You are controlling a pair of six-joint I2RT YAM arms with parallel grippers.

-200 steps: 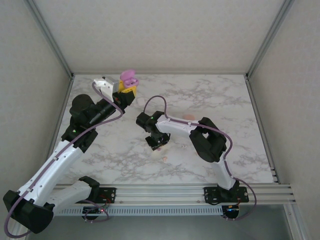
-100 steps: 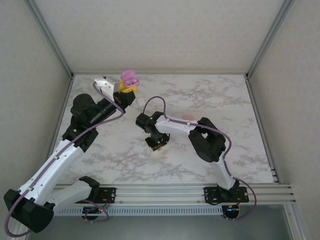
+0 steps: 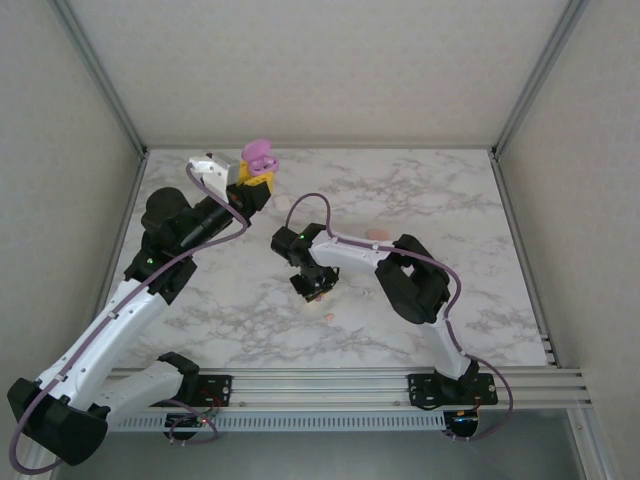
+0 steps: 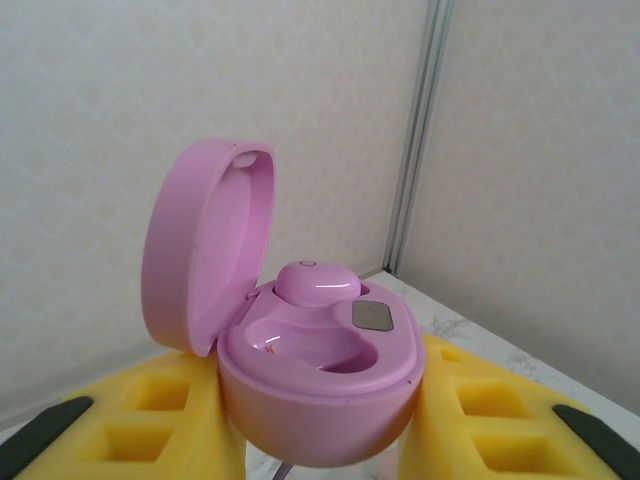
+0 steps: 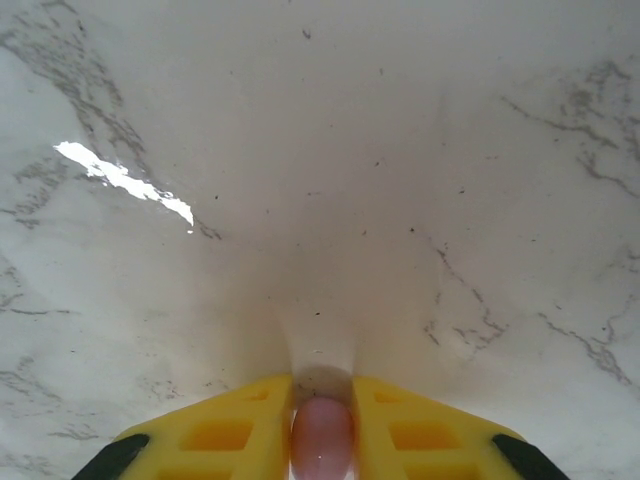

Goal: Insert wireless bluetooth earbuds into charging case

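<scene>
Item: left gripper, raised over the far left part of the marble table, its yellow fingers clamped on either side of the lower body of a pink-purple charging case, held upright. Case lid stood open, hinged back to the left in the wrist view. One seated earbud, same pink-purple, sat in the rear well of the case; the front well beside it lay vacant. Item: right gripper, lowered close to the table near its centre, well apart from the case and nearer the arm bases. Its jaws were closed on a pink earbud, pinched between the tips of the two yellow fingers, the bud's rounded end showing in the narrow gap. Whether the bud touched the table could not be told. Item: a small whitish object and a pinkish speck, on the table just on the near side of the right gripper, too small to identify. Item: a pale pink-orange rounded object, on the table beyond the right arm.
</scene>
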